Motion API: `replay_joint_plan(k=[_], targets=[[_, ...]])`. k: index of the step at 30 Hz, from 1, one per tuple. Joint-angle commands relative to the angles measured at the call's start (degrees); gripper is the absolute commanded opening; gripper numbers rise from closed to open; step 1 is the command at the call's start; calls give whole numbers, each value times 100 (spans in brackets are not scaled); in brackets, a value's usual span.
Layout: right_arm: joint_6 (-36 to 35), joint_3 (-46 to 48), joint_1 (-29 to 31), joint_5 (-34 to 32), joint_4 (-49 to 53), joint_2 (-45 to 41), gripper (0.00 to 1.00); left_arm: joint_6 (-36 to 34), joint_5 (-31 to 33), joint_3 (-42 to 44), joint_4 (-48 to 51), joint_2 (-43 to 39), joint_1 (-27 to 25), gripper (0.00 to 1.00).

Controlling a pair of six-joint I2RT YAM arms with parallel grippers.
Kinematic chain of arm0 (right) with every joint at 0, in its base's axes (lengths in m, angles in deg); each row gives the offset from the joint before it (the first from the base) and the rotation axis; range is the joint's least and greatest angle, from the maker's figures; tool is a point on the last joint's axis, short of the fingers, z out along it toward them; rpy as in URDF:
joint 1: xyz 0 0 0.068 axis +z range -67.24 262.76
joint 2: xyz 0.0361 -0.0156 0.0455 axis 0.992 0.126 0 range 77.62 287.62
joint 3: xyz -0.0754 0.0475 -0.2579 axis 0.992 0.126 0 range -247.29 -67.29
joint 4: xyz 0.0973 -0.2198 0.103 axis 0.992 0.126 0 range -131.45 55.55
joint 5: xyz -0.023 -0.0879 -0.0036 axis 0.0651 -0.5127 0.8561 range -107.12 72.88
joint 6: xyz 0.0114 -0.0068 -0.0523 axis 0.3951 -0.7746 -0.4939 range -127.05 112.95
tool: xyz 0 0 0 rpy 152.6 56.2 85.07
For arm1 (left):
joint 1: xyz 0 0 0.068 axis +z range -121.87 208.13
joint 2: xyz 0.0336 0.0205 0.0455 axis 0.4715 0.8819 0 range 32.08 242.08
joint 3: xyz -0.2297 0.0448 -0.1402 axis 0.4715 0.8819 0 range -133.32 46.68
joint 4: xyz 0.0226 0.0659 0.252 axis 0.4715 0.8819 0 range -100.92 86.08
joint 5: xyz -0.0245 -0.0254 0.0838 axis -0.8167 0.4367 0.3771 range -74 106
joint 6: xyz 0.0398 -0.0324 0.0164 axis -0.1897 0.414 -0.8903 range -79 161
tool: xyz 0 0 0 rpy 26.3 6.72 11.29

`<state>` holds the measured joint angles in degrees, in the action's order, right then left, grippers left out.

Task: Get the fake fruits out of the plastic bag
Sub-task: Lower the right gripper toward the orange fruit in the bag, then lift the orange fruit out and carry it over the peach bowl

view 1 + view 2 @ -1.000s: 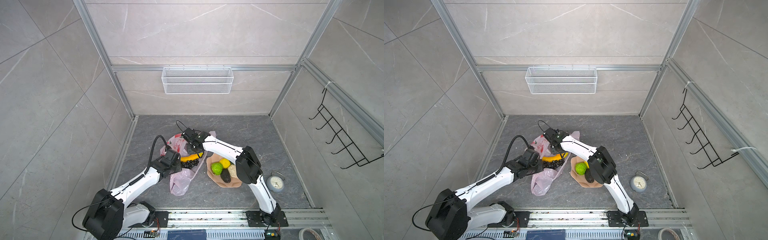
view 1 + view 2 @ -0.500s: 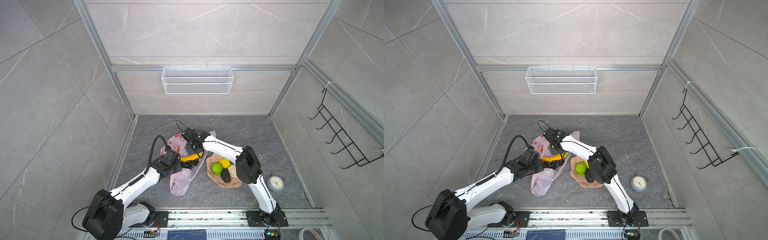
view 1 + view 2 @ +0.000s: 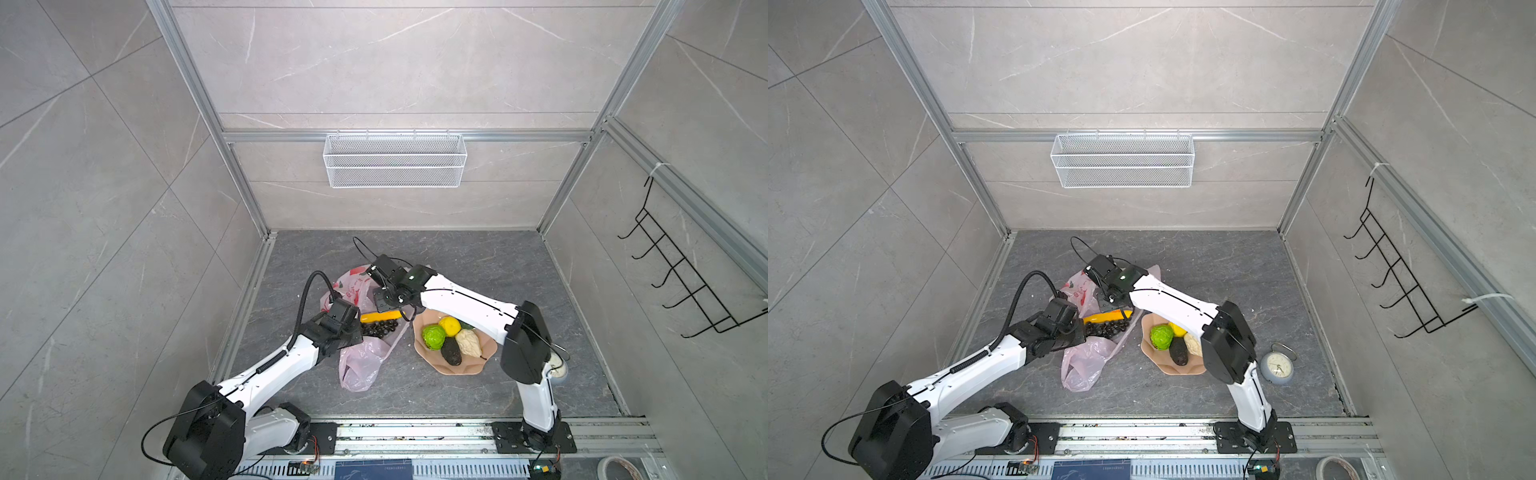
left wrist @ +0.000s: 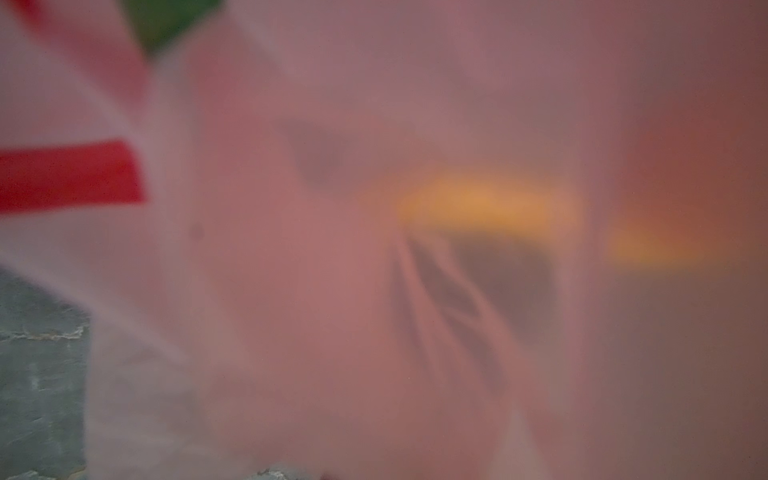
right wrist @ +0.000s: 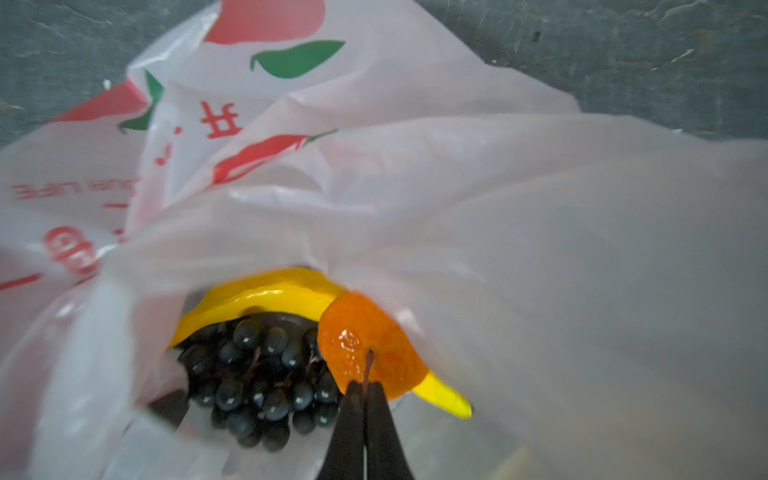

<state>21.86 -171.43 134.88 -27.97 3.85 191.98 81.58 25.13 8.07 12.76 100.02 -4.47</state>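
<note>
Nothing much has shifted across the last second: the left arm sits where it was, the right arm's elbow has moved to the right, and only the right gripper has closed its fingers. In the right wrist view its dark fingertips are pressed together on the thin stem of the orange, just inside the mouth of the plastic bag. The orange rests on the banana, with the grape bunch touching both.

In a top view the bag lies crumpled on the grey floor, left of the plate. The plate holds a green fruit, a yellow fruit, a dark oval piece and a cream lumpy piece.

The left gripper is at the bag's near edge beside the grapes, jaws closed. Blurred pink film covers its own camera, so whether it pinches the bag cannot be told.
</note>
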Motion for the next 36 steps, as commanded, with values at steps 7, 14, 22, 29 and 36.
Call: replay_joint_plan(k=[7, 14, 22, 29, 36], targets=[[171, 1434, 105, 375, -365, -1611, 0, 97, 129, 17, -112, 7, -27, 7], [249, 2336, 96, 663, 207, -2869, 0, 82, 140, 36, -145, 68, -24, 7], [286, 2935, -270, 452, 936, -4042, 0, 78, 161, 63, -199, 194, -27, 7], [59, 3252, -1115, 470, 987, -4443, 0, 121, 139, -13, -181, 246, -27, 7], [-6, 3264, -1544, 666, 541, -3919, 0, 116, 150, -25, -119, 115, -27, 7]])
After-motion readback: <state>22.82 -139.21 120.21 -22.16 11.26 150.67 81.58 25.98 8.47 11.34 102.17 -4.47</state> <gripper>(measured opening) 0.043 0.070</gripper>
